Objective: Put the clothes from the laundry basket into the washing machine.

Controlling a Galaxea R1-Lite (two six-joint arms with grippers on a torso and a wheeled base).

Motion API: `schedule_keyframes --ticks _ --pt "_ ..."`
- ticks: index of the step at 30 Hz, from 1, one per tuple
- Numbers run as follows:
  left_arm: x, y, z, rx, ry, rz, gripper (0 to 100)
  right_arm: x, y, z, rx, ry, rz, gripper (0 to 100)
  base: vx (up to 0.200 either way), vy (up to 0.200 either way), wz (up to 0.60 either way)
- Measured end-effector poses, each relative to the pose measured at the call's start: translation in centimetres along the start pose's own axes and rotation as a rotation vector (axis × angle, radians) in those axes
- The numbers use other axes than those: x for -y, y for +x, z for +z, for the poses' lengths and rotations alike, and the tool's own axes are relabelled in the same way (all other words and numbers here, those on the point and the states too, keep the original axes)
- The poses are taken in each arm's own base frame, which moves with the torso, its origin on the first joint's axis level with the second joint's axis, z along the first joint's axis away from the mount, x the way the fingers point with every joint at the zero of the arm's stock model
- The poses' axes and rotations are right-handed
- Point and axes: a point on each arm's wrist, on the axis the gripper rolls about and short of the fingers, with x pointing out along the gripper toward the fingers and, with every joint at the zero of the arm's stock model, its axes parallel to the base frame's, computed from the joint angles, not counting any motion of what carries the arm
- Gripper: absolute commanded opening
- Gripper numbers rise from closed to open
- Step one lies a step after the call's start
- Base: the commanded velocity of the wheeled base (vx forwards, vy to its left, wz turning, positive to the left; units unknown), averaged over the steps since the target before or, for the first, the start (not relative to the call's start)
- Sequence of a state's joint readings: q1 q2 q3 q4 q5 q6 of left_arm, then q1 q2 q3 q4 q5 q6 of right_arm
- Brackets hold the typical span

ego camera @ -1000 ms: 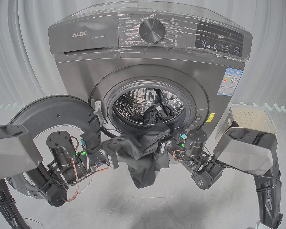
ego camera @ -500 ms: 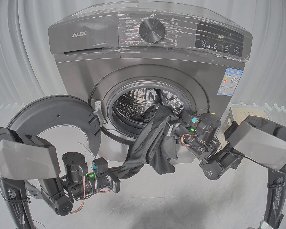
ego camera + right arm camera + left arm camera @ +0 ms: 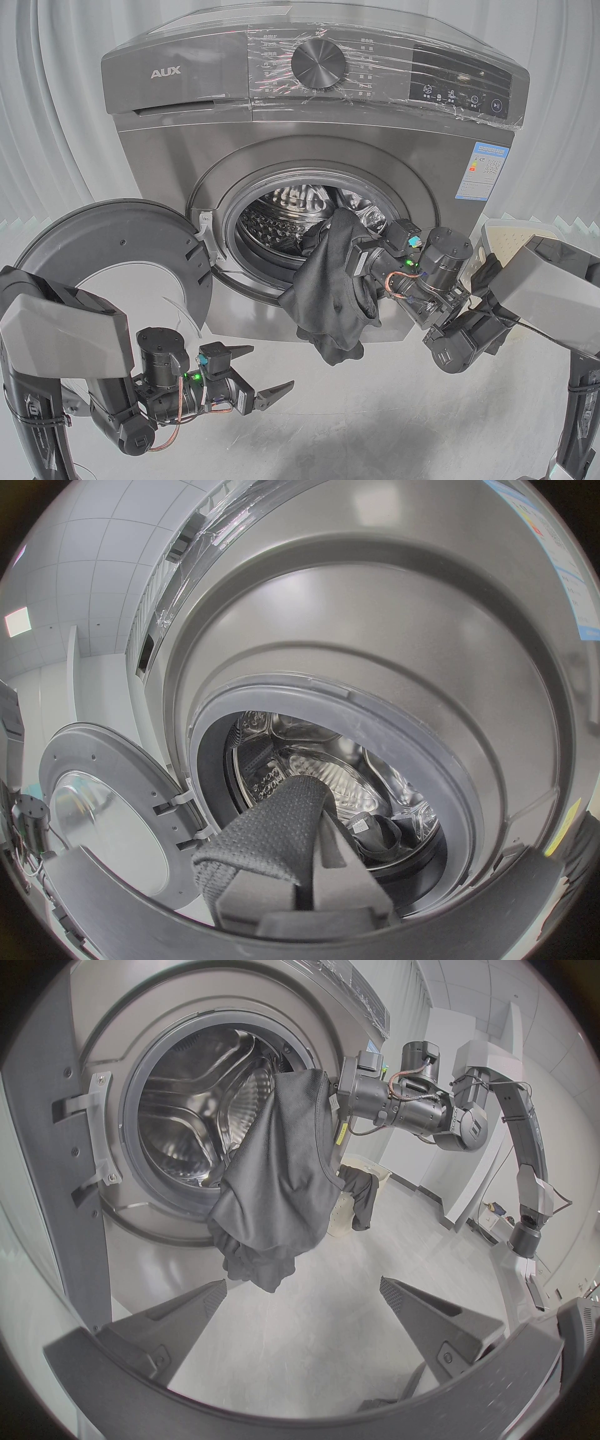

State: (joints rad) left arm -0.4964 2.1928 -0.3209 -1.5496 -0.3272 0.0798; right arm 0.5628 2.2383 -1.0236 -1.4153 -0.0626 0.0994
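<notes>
The left arm is folded low with its forearm level. The left gripper hangs in mid-air, jaws spread wide. The right arm is held higher and angled inward, and the right gripper is clamped on cloth.

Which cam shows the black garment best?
Left wrist view: the black garment hangs in full from the right gripper at the drum opening. Head view shows its front drape; right wrist view, the pinched fold.
</notes>
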Motion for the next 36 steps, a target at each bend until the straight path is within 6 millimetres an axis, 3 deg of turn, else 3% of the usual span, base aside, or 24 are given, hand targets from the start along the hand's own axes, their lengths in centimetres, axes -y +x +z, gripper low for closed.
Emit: schedule_keyframes --ticks 6,12,17,36 --pt "-1.0 1.7 1.7 0.094 0.013 0.032 100 -0.9 -0.5 0.2 -0.004 0.005 0.021 0 0.0 0.0 0.0" --pt "-2.3 4.0 3.7 0.201 0.023 0.065 100 -3.3 -1.7 0.4 -0.023 0.02 0.08 0 0.0 0.0 0.0" --pt "-3.0 5.6 3.8 0.23 0.026 0.074 100 -5.2 -2.6 1.0 -0.025 0.031 0.128 0 0.0 0.0 0.0" --pt "-4.1 10.4 3.0 0.28 0.044 0.066 100 -8.0 -4.5 1.7 -0.041 0.053 0.206 0 0.0 0.0 0.0"
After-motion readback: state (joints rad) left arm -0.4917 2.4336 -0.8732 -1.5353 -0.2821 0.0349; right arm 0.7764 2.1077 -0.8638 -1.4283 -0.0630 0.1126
